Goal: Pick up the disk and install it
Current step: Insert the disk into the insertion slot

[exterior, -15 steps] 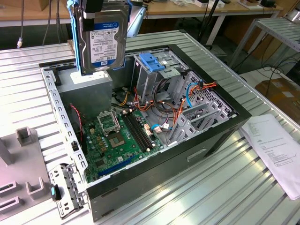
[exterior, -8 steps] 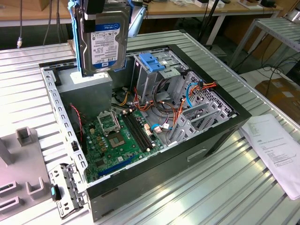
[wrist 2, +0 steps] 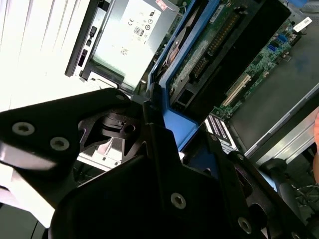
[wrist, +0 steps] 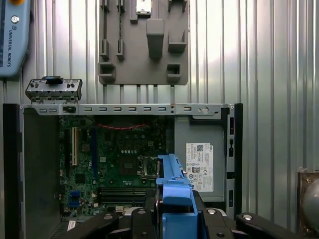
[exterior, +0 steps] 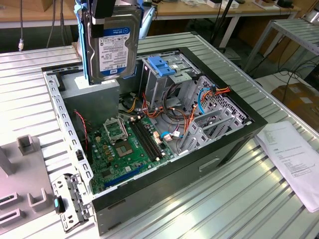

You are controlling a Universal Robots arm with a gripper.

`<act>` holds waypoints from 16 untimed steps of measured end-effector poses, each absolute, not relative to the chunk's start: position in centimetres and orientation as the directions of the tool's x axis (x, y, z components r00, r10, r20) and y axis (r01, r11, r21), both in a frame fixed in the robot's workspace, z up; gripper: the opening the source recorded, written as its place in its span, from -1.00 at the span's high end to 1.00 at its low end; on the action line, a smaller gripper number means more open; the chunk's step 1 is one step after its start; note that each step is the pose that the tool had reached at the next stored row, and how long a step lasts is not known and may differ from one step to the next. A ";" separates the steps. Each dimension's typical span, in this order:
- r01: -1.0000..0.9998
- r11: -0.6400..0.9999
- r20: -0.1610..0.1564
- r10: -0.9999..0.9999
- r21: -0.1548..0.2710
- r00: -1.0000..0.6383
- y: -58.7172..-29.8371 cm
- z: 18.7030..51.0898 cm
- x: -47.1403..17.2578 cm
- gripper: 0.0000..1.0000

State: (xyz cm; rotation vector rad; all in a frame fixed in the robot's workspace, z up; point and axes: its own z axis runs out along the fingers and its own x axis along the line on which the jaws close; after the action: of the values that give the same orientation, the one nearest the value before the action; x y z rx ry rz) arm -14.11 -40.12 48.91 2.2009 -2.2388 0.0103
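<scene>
The gripper has its fingers clamped on the flat faces of the disk, which is likely stiff, heavy and shock-fragile, at ten o'clock from the drive cage.

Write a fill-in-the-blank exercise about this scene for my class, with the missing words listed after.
The gripper holds the disk in the air, ____ the open computer case.
The carrier rail framing the disk is ____ in colour.
A sheet of paper lies on the exterior view's ____ of the case.
Missing words: above; blue; right.
</scene>
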 end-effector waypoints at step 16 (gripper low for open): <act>-1.000 0.017 0.006 -1.000 -0.003 -0.017 -41.9 48.9 -13.3 0.25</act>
State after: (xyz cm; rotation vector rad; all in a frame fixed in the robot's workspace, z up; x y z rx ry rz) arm -13.30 -41.91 48.86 2.2009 -2.2388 0.0105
